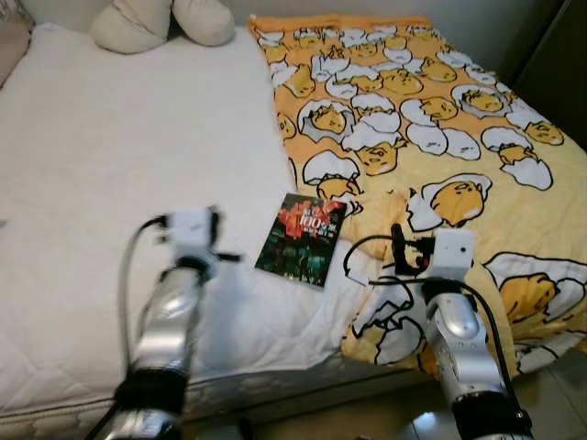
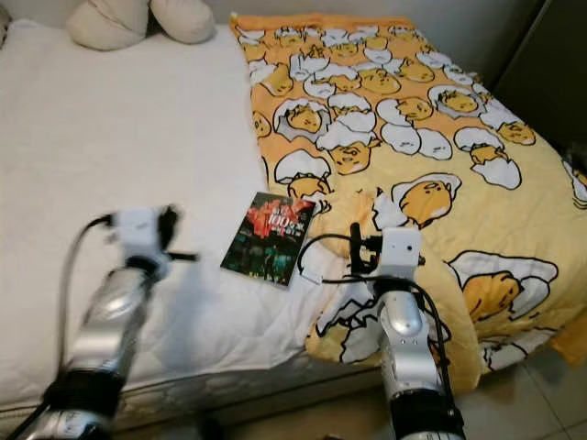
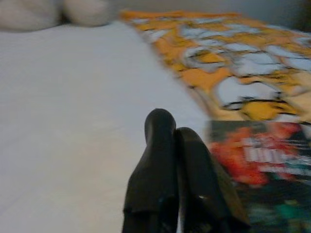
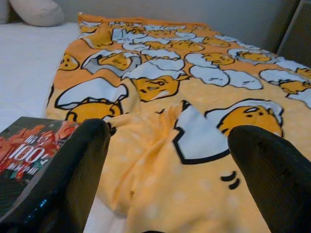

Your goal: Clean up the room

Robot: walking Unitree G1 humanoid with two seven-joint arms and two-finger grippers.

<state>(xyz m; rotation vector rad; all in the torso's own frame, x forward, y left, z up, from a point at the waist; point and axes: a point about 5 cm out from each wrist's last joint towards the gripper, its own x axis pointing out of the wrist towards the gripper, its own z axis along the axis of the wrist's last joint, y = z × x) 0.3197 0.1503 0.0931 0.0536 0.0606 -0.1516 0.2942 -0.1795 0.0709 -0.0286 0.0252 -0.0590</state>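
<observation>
A dark book [image 1: 302,240] with a red "100" cover lies on the white bed [image 1: 110,165], right beside the edge of a yellow egg-print blanket [image 1: 431,119]. My left gripper [image 3: 167,127] is shut with nothing in it and hovers low over the white sheet, just left of the book [image 3: 262,165]. Over the blanket's rumpled near corner [image 4: 165,145] my right gripper [image 4: 173,132] stands open, fingers wide apart, with the book [image 4: 29,145] off to its left. The blanket covers the bed's right half and is bunched at its near left corner.
Two cream pillows [image 1: 160,23] rest at the head of the bed. A dark piece of furniture [image 1: 559,64] stands at the far right. Tiled floor [image 1: 550,385] shows below the bed's near right corner, where the blanket hangs over the edge.
</observation>
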